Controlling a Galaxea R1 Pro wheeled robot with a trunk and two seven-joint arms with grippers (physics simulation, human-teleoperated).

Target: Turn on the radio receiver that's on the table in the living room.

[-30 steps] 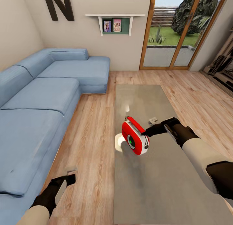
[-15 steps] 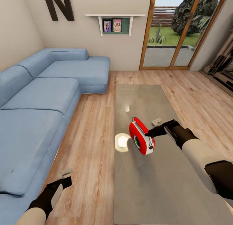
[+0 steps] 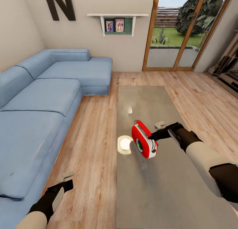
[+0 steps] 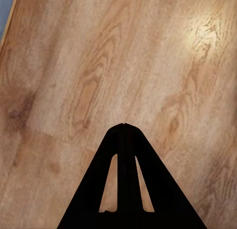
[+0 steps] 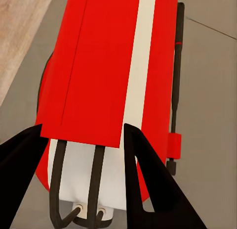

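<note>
The red radio receiver (image 3: 142,140) with white trim is held tilted above the glossy grey-brown table (image 3: 145,192), its dark dial facing me. My right gripper (image 3: 152,136) reaches in from the right and is shut on the radio's side. In the right wrist view the fingers (image 5: 143,164) flank the red body (image 5: 108,56), with the thin handle (image 5: 175,75) along one edge. My left gripper (image 3: 67,182) hangs over the wood floor beside the table, shut with nothing in it. Its closed tips (image 4: 123,126) show against the planks.
A blue L-shaped sofa (image 3: 39,103) runs along the left. Wood-framed glass doors (image 3: 178,31) stand at the far right, a wall shelf (image 3: 118,22) with photos beside them. A lamp's bright reflection (image 3: 125,144) lies on the table near the radio. Wooden furniture (image 3: 228,67) lines the right wall.
Over the second, the radio shifted right and turned with my right gripper, then held nearly still. My left arm drew back and down toward me.
</note>
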